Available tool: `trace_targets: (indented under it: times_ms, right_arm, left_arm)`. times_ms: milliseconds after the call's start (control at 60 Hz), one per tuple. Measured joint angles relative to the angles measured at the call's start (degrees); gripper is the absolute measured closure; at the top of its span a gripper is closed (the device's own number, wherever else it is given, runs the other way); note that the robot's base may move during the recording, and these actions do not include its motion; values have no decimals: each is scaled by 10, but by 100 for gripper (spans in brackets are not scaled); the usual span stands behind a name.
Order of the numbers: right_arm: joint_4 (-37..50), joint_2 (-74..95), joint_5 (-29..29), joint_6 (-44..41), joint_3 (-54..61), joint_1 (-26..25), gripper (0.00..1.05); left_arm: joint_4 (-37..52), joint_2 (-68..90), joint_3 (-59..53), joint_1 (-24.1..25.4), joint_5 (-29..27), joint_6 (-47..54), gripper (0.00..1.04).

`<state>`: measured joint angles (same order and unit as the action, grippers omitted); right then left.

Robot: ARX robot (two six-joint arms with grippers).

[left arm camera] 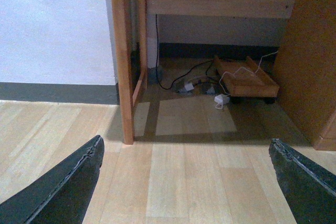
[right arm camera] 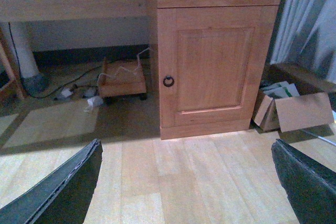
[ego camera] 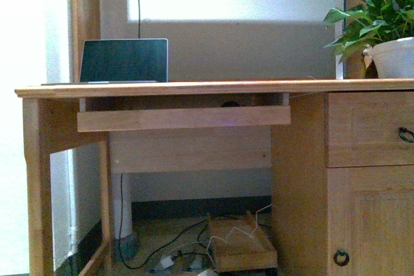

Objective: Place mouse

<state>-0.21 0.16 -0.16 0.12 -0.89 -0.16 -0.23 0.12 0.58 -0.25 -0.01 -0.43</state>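
On the tray (ego camera: 184,118), perhaps the mouse (ego camera: 229,103); left gripper (left arm camera: 185,141) and right gripper (right arm camera: 185,144) gape empty, so 1 should rise level first.

Laptop (ego camera: 124,60) on desk (ego camera: 194,88) left, plant pot (ego camera: 394,56) right, mouse (ego camera: 229,103) on tray (ego camera: 184,118) beneath

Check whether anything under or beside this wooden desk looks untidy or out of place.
Yes. Black and white cables lie tangled on the floor under the desk, one white cable draped over a low wooden tray. Beside the wooden cabinet, a brown cardboard box lies open.
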Motion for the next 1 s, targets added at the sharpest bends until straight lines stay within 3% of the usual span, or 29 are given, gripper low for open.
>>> trace_targets:
  times_ms: [1000]
  right_arm:
    - [0,0,0,0,0,0,7]
  left_arm:
    - [0,0,0,0,0,0,8]
